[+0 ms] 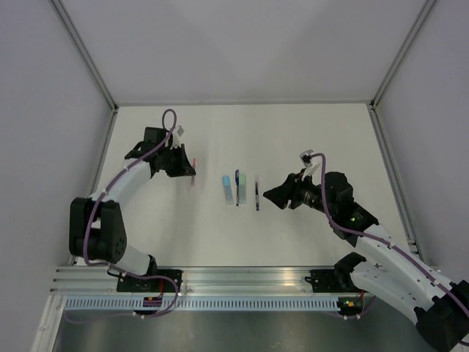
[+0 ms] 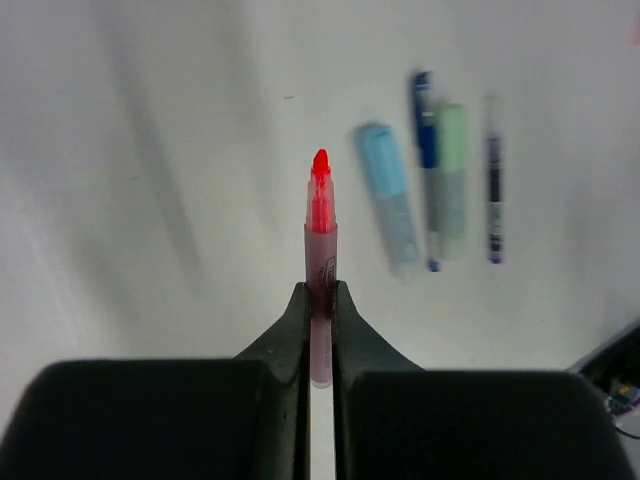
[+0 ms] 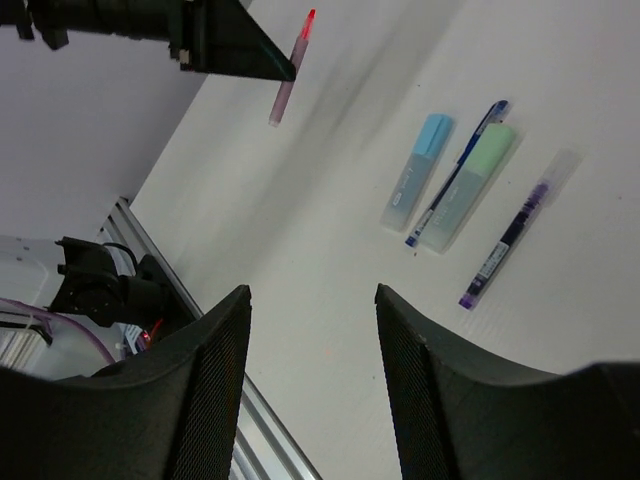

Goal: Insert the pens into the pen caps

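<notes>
Red pen: rear end in view, middle between the fingers of the left hand, which is clenched on it, well left of the row. Row is blurred in the left wrist view: light blue cap, blue pen against the mint cap (overlap unclear), purple pen just beside. Right hand released, empty, near the row. Plain white table, white walls.

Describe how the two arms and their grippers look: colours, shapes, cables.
Both arms have white links and black joints: the left arm, the right arm. A purple cable runs along each. The left gripper and right gripper have black, wedge-shaped fingers; the right one's inner faces show a fine mesh texture.
</notes>
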`<state>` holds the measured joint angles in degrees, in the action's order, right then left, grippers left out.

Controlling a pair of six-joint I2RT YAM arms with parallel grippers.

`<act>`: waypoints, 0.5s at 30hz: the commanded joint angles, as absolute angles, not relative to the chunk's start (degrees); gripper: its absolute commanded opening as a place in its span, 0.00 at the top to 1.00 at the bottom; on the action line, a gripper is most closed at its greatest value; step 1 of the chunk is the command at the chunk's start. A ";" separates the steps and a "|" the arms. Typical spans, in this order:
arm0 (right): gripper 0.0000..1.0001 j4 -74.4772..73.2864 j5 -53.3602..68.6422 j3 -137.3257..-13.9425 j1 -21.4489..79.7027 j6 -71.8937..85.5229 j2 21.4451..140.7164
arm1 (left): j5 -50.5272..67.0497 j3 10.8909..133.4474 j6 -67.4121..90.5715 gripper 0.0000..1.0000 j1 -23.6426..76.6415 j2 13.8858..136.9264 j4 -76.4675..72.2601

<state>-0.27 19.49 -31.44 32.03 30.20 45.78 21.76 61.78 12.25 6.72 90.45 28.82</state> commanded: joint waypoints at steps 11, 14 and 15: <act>0.40 20.82 20.75 -36.65 36.12 38.76 57.83 | 38.67 40.35 35.94 0.98 29.78 62.41 -6.48; 0.40 24.50 19.95 -35.95 37.97 39.72 59.94 | 39.37 40.08 36.12 0.98 31.46 62.31 -7.82; 0.40 25.39 19.69 -35.86 38.58 39.99 60.99 | 39.64 40.08 36.04 0.98 31.73 62.23 -7.82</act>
